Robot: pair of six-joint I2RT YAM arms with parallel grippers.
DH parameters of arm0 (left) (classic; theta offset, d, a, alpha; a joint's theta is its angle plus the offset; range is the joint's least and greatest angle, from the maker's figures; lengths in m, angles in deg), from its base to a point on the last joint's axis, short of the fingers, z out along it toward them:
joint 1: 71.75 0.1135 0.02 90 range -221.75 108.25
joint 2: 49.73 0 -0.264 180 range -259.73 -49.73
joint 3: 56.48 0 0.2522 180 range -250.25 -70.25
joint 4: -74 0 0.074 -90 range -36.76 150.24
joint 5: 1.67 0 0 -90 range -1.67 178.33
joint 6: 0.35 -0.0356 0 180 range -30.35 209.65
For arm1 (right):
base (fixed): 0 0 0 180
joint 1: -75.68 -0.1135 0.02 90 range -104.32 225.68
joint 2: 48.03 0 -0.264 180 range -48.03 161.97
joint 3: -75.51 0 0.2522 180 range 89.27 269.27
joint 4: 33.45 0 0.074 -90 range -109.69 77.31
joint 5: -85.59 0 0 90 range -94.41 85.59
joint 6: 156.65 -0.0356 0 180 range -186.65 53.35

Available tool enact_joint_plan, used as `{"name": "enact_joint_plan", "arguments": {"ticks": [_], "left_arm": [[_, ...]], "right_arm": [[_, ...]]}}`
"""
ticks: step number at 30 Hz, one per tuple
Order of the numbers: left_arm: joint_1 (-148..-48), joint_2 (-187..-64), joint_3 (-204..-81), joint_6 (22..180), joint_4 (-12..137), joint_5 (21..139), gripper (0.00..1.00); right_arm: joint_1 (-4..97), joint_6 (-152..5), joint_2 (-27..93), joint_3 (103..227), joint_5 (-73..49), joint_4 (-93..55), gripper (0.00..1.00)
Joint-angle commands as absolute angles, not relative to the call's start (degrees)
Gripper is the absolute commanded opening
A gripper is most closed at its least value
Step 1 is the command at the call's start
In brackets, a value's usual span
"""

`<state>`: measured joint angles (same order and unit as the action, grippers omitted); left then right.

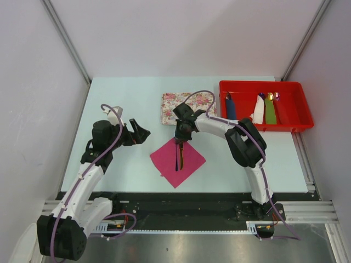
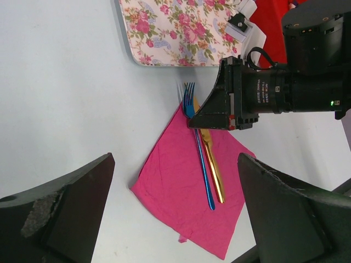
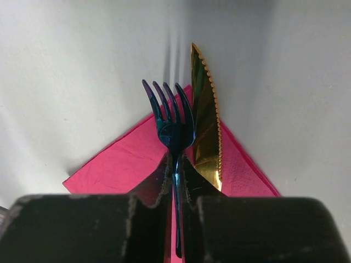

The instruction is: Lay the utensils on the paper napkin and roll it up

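The magenta paper napkin (image 1: pixel 178 159) lies as a diamond on the table, also in the left wrist view (image 2: pixel 181 192) and the right wrist view (image 3: pixel 118 164). The dark blue fork (image 2: pixel 201 159) and the gold knife (image 2: pixel 215 167) lie side by side on it, tips past its far corner. My right gripper (image 1: pixel 179 137) is shut on the fork's neck (image 3: pixel 173 123), low over the napkin, with the knife (image 3: pixel 206 129) just to its right. My left gripper (image 1: pixel 140 133) is open and empty, held to the left of the napkin.
A floral tray (image 1: pixel 174 107) lies just behind the napkin. A red bin (image 1: pixel 296 127) at the back right holds blue (image 1: pixel 230 107), white (image 1: pixel 258 111) and green (image 1: pixel 270 109) rolled bundles. The right arm reaches across in front of the bin.
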<state>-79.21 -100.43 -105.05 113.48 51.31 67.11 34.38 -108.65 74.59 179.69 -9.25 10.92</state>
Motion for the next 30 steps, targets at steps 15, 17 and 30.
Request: {"name": "enact_joint_plan", "arguments": {"ticks": [15,17,30], "left_arm": [[-78.9,-101.0,-105.3,110.6,53.2,66.4,1.0],[-78.9,-100.5,-105.4,109.0,52.9,66.3,1.0],[-79.5,-88.1,-110.0,63.2,42.6,51.6,1.0]], "right_arm": [[34.4,-108.9,72.0,182.7,-9.5,12.2,0.28],[34.5,-107.5,70.4,183.2,-10.8,11.6,0.3],[40.9,-84.9,51.9,170.1,-30.9,-2.0,0.93]]}}
